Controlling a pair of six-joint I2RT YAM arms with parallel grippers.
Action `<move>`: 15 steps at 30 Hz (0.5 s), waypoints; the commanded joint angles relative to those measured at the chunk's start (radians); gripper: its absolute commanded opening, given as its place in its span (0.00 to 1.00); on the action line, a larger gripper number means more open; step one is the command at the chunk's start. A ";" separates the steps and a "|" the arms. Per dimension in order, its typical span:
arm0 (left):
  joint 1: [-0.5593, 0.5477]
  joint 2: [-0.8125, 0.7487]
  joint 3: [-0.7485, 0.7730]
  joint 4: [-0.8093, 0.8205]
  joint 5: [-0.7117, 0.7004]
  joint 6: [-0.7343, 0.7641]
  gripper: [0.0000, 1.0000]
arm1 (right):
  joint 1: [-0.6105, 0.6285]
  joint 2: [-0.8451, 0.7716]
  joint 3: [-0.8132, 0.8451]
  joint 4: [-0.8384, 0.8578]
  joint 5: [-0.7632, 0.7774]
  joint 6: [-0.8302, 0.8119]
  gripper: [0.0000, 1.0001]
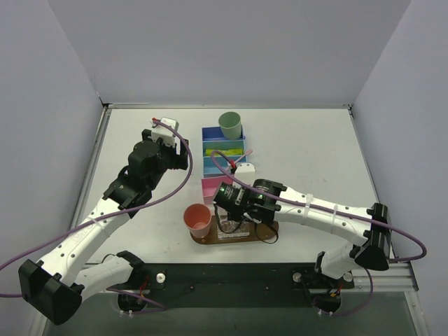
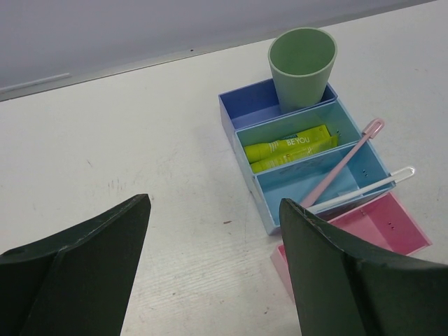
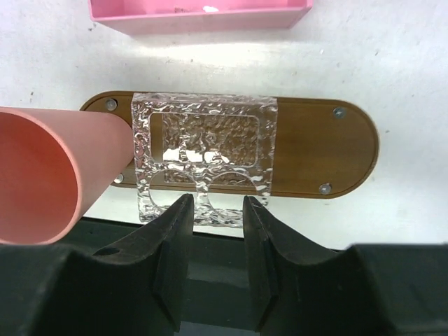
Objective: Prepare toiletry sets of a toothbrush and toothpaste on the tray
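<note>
R gripper [image 3: 218,204] is low over the near edge of the tray [image 3: 315,150], a dark-brown oval board w/ two screws near each end. It sits on the white table [image 2: 140,140] by the near edge, just in front of the pink bin [image 3: 203,17]. The clear textured holder [image 3: 203,140] stands upright on the tray's left half. R jaws are part-way apart w/ nothing in the gap. Not pinching the holder. Salmon cup [image 3: 42,175] is at the tray's left end, right beside the holder.

L gripper [image 2: 213,206] hangs above bare table, fingers spread wide, nothing between them.

Toothpaste [image 2: 290,143]: two yellow-green tubes side by side in the teal compartment [image 2: 266,133], "BEYOU" readable on the upper one, other print too small. Pink toothbrush [image 2: 339,168] and white toothbrush [image 2: 364,185] lie slanted in the light-blue compartment [image 2: 287,189], ends poking over its right rim. Mint cup [image 2: 302,63] stands upright in the blue bin [image 2: 245,108]. No brush or tube on the tray yet.
</note>
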 commanded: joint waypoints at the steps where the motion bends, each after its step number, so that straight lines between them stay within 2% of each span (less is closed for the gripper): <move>1: 0.016 -0.006 0.042 0.004 0.034 -0.043 0.85 | -0.061 -0.087 0.040 -0.017 0.078 -0.107 0.30; 5: 0.029 0.000 0.038 0.017 0.100 -0.095 0.85 | -0.195 -0.131 0.043 0.012 0.076 -0.233 0.30; 8: 0.051 0.044 0.067 0.014 0.152 -0.144 0.83 | -0.246 -0.163 0.053 0.059 0.079 -0.336 0.30; 15: 0.074 0.242 0.252 -0.027 0.235 -0.268 0.78 | -0.384 -0.231 0.027 0.205 0.006 -0.494 0.31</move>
